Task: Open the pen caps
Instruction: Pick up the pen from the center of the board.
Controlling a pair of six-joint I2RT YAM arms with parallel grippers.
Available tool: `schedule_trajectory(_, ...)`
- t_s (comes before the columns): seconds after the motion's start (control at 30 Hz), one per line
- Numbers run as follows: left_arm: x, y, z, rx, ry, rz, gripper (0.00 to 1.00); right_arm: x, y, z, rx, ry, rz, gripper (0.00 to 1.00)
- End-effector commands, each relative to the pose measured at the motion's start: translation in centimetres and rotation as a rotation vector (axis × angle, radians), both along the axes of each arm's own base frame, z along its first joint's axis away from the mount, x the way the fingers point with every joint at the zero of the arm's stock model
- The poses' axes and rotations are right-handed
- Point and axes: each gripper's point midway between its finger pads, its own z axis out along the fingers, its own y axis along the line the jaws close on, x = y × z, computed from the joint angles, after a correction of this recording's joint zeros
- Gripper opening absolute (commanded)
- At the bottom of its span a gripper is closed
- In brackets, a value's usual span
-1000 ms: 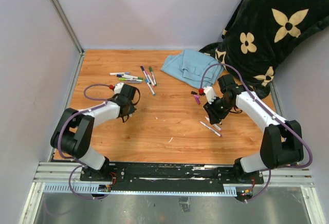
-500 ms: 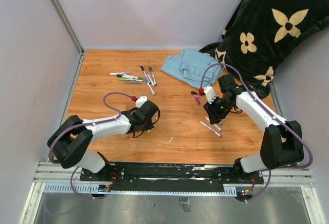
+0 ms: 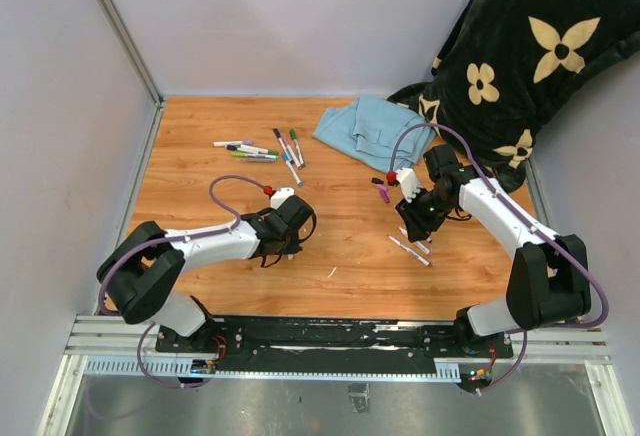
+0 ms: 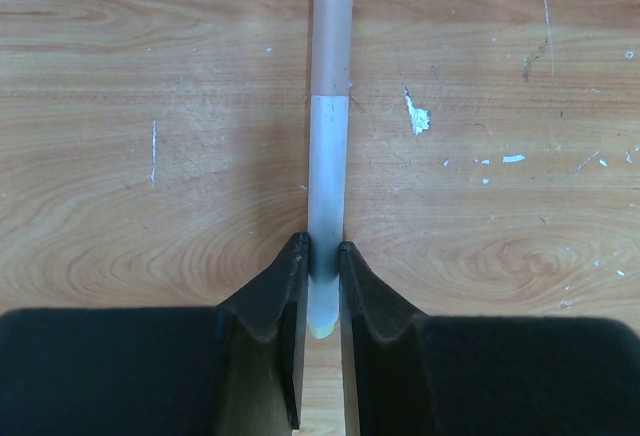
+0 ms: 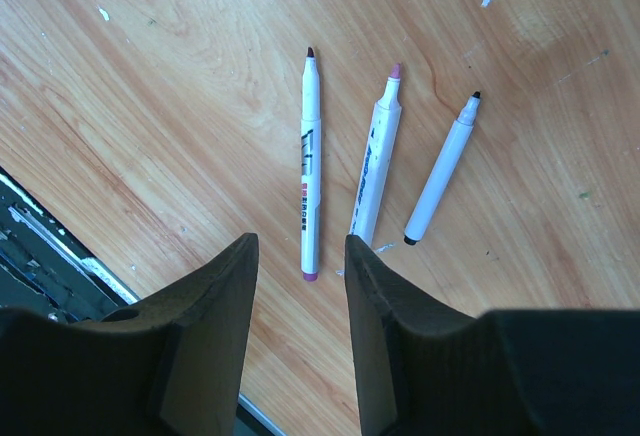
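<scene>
My left gripper is shut on the near end of a white-barrelled marker. The marker points away from me over the wood, with a pale pinkish pen cap on its far end. In the top view this gripper hangs left of the table's middle. My right gripper stands open with nothing between its fingers, above three uncapped markers lying side by side. Several capped markers with purple, blue and green caps lie at the back left. A loose purple cap lies beside the right gripper.
A light blue cloth lies crumpled at the back, right of centre. A dark blanket with cream flowers fills the back right corner. Grey walls close the table on the left and at the back. A small white fleck lies on the wood.
My left arm has swung from the left side toward the table's middle with the marker in its grip, then nearly stopped. The right arm has not moved.
</scene>
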Motion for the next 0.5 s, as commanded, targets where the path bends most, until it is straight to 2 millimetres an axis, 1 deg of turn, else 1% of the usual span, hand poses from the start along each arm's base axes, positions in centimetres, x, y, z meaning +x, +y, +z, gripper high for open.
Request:
schedule_trajectory(0.0, -1.3, 1.4, -1.6, 0.116, 0.071, -0.046, 0.19, 0.2, -0.1, 0.8, 0.014, -0.010, 0.010, 0.41)
schedule_trajectory(0.1, -0.6, 0.9, -1.4, 0.116, 0.055, -0.056, 0.30, 0.1, 0.0, 0.8, 0.015, -0.009, 0.010, 0.41)
schedule_trajectory(0.13, -0.3, 0.8, -1.3, 0.119, 0.047, -0.055, 0.34, 0.2, -0.1, 0.8, 0.015, -0.010, 0.009, 0.41)
schedule_trajectory(0.23, 0.7, 0.5, -0.8, 0.118, 0.028, -0.058, 0.37, 0.2, -0.1, 0.8, 0.015, -0.010, 0.009, 0.42)
schedule_trajectory(0.27, 1.1, 0.4, -0.6, 0.116, 0.024, -0.058, 0.42, 0.1, -0.1, 0.8, 0.015, -0.008, 0.009, 0.42)
schedule_trajectory(0.3, 1.5, 0.4, -0.5, 0.115, 0.019, -0.056, 0.43, 0.1, -0.1, 0.8, 0.015, -0.009, 0.009, 0.42)
schedule_trajectory(0.47, 3.6, -0.1, 1.3, 0.084, -0.030, -0.073, 0.44, 0.1, 0.0, 0.8, 0.017, -0.011, 0.011, 0.42)
